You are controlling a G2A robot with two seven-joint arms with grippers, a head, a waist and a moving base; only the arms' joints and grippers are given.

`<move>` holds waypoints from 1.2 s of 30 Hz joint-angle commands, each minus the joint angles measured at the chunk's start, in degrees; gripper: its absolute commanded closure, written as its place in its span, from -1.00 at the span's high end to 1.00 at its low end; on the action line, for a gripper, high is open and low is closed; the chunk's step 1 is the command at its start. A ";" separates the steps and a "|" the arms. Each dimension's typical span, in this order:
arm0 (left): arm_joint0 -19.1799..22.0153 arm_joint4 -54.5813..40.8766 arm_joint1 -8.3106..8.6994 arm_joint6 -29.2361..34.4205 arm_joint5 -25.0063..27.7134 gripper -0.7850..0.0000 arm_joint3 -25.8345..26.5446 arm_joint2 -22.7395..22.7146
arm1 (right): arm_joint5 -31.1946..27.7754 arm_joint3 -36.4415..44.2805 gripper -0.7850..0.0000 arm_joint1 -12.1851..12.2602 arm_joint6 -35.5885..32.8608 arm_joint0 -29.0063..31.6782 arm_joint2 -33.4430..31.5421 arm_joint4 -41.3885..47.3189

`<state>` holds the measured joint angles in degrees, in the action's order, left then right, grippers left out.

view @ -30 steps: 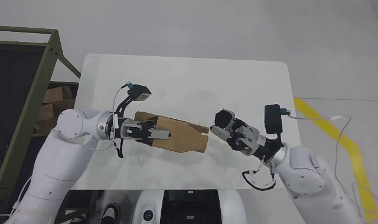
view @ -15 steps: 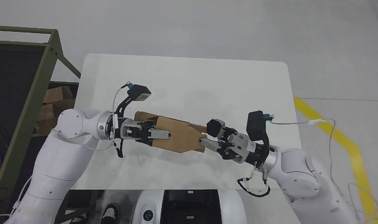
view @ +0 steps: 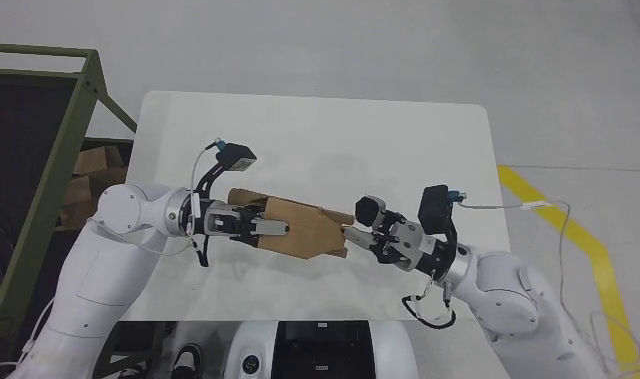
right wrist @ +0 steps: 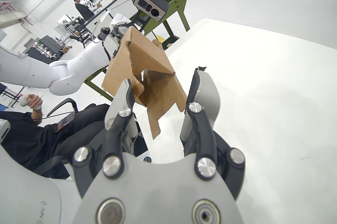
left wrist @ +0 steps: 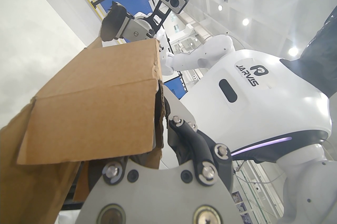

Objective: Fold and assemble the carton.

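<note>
Overhead, carton: 1 brown carton (view: 290, 231) lies lengthwise between the 2 arms over the near half of the white table (view: 300, 129), partly opened, apparently lifted clear of it.
Overhead, left gripper: the left gripper (view: 262, 225) is clamped on the carton's end nearest its arm, probably to anchor the piece while the far end is worked.
Overhead, right gripper: the right gripper (view: 352, 233) sits at the opposite end, right against the end flaps.
Left wrist, hold: the carton's panels run away from the wrist, and 1 finger (left wrist: 181, 117) presses the torn edge. I judge the grip firm on cardboard.
Right wrist, hold: the 2 fingers (right wrist: 196, 88) stand apart with 1 loose flap (right wrist: 160, 101) hanging in the gap. The other finger touches the cardboard, but nothing is pinched.
Right wrist, reason: this straddle probably lines up the flap for catching and folding inward.
Count: 1 carton between the grippers, more in the cart at the left, 1 table, 2 grippers.
</note>
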<state>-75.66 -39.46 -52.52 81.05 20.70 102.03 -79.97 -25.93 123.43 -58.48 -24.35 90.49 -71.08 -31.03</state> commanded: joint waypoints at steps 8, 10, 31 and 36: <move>0.21 0.27 -0.02 -0.14 -0.11 -1.00 0.02 0.17 | 8.91 5.93 0.11 -0.11 -0.75 2.56 0.74 -9.06; 0.21 0.25 -0.02 -0.13 -0.13 -1.00 0.01 0.15 | 9.46 6.10 0.11 -0.17 -1.31 2.52 1.24 -8.95; -0.01 0.02 0.03 0.24 -0.15 -1.00 -0.16 -0.23 | 5.59 -0.39 -0.18 -1.13 -4.64 -4.71 6.22 -1.80; 0.05 0.06 0.03 0.20 -0.31 -1.00 -0.21 -0.16 | 5.04 -0.24 -0.27 -1.30 -4.92 -5.66 7.15 -1.51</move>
<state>-75.63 -39.40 -52.49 81.27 20.41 101.82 -80.14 -20.66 123.13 -59.76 -29.23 84.99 -64.09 -32.61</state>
